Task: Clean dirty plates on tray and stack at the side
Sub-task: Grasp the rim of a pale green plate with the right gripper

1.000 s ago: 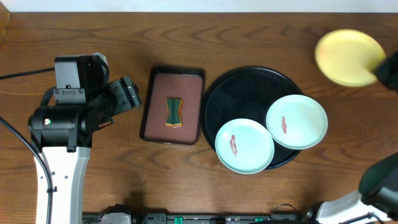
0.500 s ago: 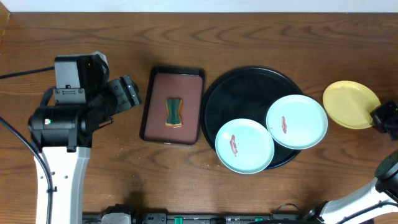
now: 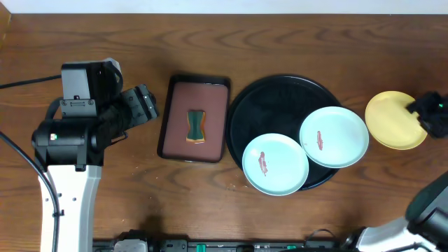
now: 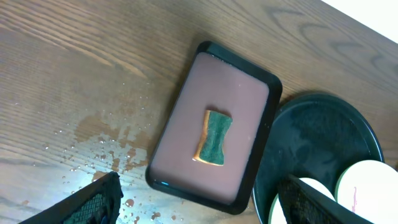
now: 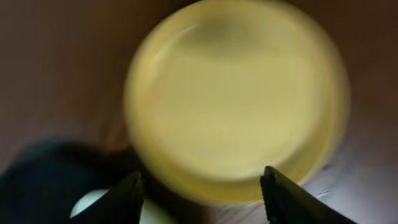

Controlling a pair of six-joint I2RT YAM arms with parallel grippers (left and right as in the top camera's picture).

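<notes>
Two pale mint-green plates (image 3: 275, 164) (image 3: 334, 136), each with a red-brown smear, lie on the front right of the round black tray (image 3: 280, 98). The pale yellow plate (image 3: 395, 120) lies flat on the table just right of the tray. My right gripper (image 3: 428, 112) is over its right edge. In the right wrist view the yellow plate (image 5: 236, 106) is blurred below the right gripper (image 5: 202, 199), whose jaws stand apart with nothing between them. My left gripper (image 4: 199, 208) is open above the wet table, left of the black tray (image 4: 317, 137).
A rectangular brown tray (image 3: 178, 126) with a black rim lies left of the round tray and holds a green and orange sponge (image 3: 195, 126). Water drops (image 4: 102, 146) spot the wood beside it. The left arm's base (image 3: 70, 140) stands at the far left.
The yellow plate came down from the upper right onto the table beside the black tray. The right gripper opened and let it go. The left arm stayed still.
</notes>
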